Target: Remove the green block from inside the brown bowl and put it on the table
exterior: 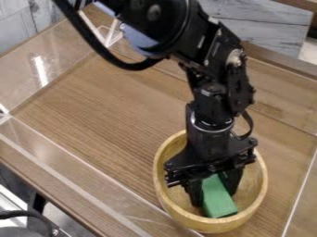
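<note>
Gripper [210, 179] clamped on the green block [220, 196], low inside the brown bowl [171, 205] at near right; lift straight up past the rim before heading over bare table [111, 111].

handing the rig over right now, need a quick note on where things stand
Gripper: pointing down into the brown bowl, shut on the green block.
Green block: inside the bowl, not visibly lifted.
Bowl: on the table, near its front right part.
Done: block grasped.
Left: lift the block out of the bowl, set it on the bare tabletop, release.
</note>
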Robot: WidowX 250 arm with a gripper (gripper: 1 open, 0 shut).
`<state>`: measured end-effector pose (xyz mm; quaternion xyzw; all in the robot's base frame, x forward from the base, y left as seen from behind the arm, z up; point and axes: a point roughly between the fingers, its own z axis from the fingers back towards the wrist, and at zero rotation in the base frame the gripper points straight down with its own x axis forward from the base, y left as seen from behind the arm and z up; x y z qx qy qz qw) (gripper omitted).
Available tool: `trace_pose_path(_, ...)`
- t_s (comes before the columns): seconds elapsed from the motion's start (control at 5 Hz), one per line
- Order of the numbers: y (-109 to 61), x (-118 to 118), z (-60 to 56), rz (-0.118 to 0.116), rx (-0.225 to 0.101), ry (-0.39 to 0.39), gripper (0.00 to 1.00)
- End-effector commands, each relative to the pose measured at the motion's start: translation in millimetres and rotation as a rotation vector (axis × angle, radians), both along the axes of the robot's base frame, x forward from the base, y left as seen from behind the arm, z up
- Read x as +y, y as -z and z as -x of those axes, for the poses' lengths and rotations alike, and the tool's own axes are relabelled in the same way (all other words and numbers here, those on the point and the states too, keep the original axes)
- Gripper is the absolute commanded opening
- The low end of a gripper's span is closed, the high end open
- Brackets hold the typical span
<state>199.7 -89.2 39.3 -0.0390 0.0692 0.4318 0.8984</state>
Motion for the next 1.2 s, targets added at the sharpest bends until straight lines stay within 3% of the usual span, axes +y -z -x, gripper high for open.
trace_pose_path(0.0, -10.9, -6, -7.5, 0.01, -0.031, 0.033, 0.0)
trace_pose_path(0.4, -15.2, -7, -5.3, 0.008, -0.009, 0.069, 0.0)
trace_pose_path(1.0, -36.9, 1, -2.6, 0.037, -0.015, 0.033, 0.0)
